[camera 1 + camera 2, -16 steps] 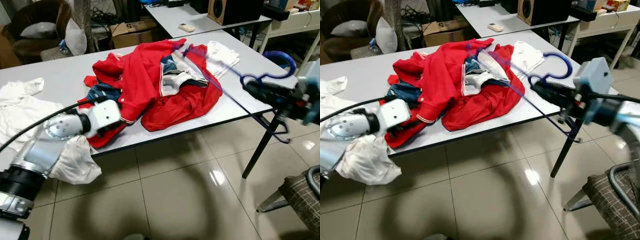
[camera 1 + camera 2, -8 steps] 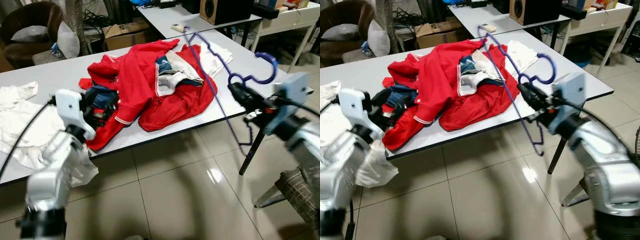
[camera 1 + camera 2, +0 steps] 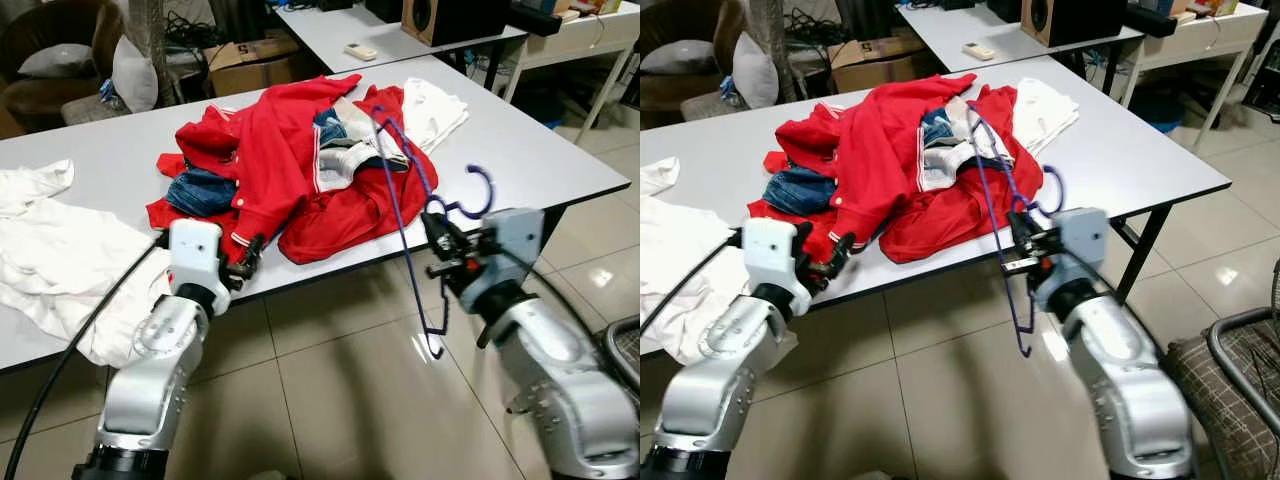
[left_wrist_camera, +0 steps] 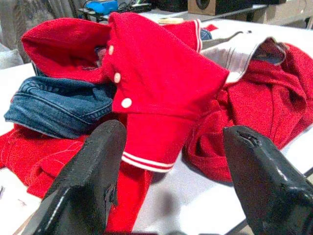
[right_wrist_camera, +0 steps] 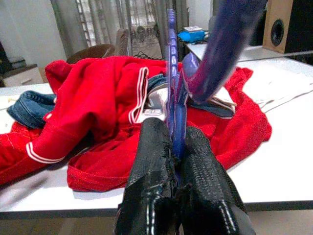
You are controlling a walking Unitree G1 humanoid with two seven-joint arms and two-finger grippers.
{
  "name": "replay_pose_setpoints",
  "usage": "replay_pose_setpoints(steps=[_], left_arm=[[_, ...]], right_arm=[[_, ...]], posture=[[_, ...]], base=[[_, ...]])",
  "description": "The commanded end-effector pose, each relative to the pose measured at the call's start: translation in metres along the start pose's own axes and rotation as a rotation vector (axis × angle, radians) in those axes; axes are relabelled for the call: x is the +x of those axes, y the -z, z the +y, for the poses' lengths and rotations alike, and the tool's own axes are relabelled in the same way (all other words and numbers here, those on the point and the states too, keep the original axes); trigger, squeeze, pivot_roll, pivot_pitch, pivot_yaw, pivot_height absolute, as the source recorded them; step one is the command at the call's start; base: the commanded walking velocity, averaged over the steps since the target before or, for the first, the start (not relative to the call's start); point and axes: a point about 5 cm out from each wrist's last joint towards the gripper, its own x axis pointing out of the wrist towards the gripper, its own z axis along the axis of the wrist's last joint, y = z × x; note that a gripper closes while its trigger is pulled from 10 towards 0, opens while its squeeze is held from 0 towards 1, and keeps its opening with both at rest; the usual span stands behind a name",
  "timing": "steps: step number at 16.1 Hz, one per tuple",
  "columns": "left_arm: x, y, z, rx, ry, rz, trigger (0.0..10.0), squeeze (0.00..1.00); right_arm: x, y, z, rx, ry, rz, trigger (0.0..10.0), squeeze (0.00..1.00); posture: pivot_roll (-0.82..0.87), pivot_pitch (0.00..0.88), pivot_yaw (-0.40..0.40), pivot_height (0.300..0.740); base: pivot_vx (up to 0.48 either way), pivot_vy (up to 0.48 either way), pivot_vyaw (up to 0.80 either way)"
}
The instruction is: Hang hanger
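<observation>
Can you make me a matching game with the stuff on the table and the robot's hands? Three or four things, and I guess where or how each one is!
1. hanger
2. left tool
3. jeans
4. remote control

a. open, facing the red jacket
b. on the far table
c. pinched in the right tool
d. tucked into the clothes pile

Pairs: 1-c, 2-a, 3-d, 4-b

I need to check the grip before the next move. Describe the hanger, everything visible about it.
The hanger is thin, blue-purple, and looks like plastic or coated wire, with a curled hook at the top. The right gripper is shut on it just below the hook, at the neck. It is held edge-on and roughly vertical: one arm reaches up over the red jacket on the table, while the other hangs below the table edge above the floor. Whether it touches the jacket cannot be told.
</observation>
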Motion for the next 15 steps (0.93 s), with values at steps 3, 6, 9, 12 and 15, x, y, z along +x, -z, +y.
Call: replay_pose_setpoints(steps=[3, 6, 9, 12, 15], left_arm=[[-0.005, 0.011, 0.0, 0.042, -0.024, 0.022, 10.0, 0.0], [-0.006, 0.012, -0.007, 0.029, -0.003, 0.019, 10.0, 0.0], [-0.004, 0.011, -0.007, 0.011, -0.02, 0.007, 10.0, 0.0], [-0.002, 0.011, -0.008, 0.011, -0.02, 0.014, 10.0, 0.0], [-0.004, 0.014, -0.008, 0.028, -0.023, 0.023, 10.0, 0.0]], right_arm=[[0.001, 0.003, 0.003, -0.04, 0.023, 0.002, 10.0, 0.0], [0.001, 0.004, 0.008, -0.021, 0.017, 0.004, 10.0, 0.0], [0.002, 0.007, 0.01, -0.014, 0.012, 0.009, 10.0, 0.0], [0.005, 0.012, 0.01, 0.015, 0.033, 0.019, 10.0, 0.0], [0.006, 0.014, 0.014, -0.002, 0.012, 0.026, 10.0, 0.0]], posture=[[-0.1, 0.0, 0.09, 0.74], [-0.12, 0.0, 0.088, 0.74], [-0.11, 0.0, 0.078, 0.74], [-0.1, 0.0, 0.087, 0.74], [-0.09, 0.0, 0.086, 0.74]], base=[[0.0, 0.0, 0.0], [0.0, 0.181, 0.0], [0.0, 0.295, 0.0], [0.0, 0.308, 0.0], [0.0, 0.307, 0.0]])
